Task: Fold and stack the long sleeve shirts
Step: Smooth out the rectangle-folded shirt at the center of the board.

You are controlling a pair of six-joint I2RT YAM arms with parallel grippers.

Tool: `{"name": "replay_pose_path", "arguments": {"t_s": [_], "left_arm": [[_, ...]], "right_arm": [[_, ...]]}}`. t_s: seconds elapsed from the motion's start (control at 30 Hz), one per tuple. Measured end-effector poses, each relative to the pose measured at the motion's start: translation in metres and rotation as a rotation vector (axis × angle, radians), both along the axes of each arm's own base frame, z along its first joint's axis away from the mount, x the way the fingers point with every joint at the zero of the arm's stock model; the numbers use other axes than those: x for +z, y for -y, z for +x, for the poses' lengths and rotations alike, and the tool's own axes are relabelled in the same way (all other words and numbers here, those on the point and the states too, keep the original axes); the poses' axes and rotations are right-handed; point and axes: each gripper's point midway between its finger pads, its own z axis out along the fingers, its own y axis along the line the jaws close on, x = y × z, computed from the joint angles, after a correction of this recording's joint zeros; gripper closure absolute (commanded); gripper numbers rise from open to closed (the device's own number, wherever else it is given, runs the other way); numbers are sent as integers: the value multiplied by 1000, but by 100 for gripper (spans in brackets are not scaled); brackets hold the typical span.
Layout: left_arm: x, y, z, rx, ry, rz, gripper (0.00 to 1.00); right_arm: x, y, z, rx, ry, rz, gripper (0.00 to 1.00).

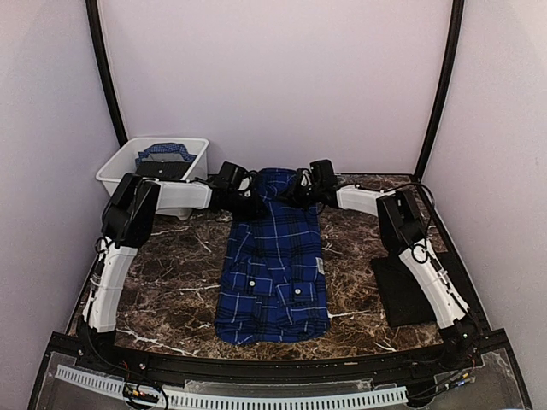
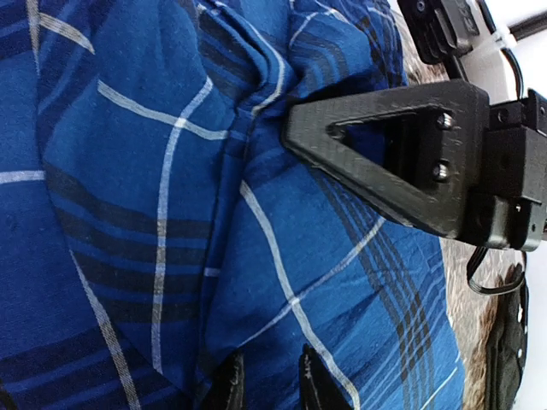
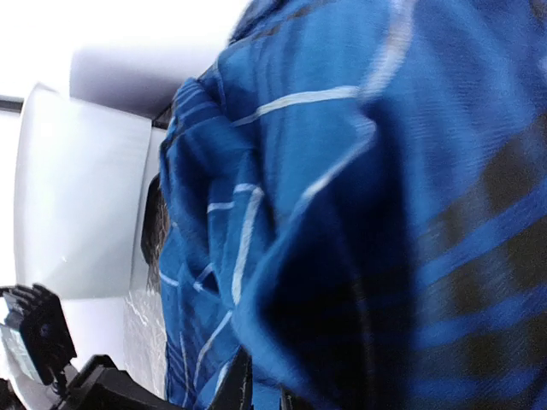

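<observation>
The royal-blue plaid shirt (image 1: 275, 265) lies lengthwise in the middle of the marble table, chest pockets toward the near edge. Its far end is bunched and lifted between my two grippers. My left gripper (image 1: 249, 202) is shut on a fold of the plaid cloth (image 2: 282, 256); its fingertips (image 2: 227, 384) pinch it. My right gripper (image 1: 297, 190) is shut on the same far end from the right, with the cloth (image 3: 359, 213) draped over its fingers (image 3: 244, 389). The right gripper (image 2: 402, 158) also shows in the left wrist view, close by. A folded black shirt (image 1: 402, 290) lies at the right.
A white plastic tub (image 1: 115, 171) stands at the back left with blue patterned cloth (image 1: 167, 152) in it; its wall shows in the right wrist view (image 3: 77, 205). Pale walls close the back and sides. A black rail runs along the near edge (image 1: 256, 367).
</observation>
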Motion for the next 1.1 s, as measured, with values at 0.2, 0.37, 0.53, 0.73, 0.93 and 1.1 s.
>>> {"name": "replay_pose_path", "arguments": {"t_s": [0.2, 0.37, 0.53, 0.73, 0.93, 1.1], "left_arm": [[-2, -1, 17, 50, 5, -5, 79], [-1, 2, 23, 71, -9, -32, 77], [5, 6, 27, 77, -21, -43, 65], [36, 9, 34, 62, 18, -38, 55], [67, -4, 9, 50, 12, -26, 55], [93, -26, -36, 38, -6, -28, 58]], "right_arm": [[1, 17, 23, -68, -44, 105, 89], [6, 27, 33, -74, -56, 160, 84], [9, 42, 40, -67, -45, 169, 73], [24, 52, 39, -40, 0, 126, 61], [91, 58, 18, -6, 80, 91, 59], [150, 58, -29, 38, 149, 72, 63]]}}
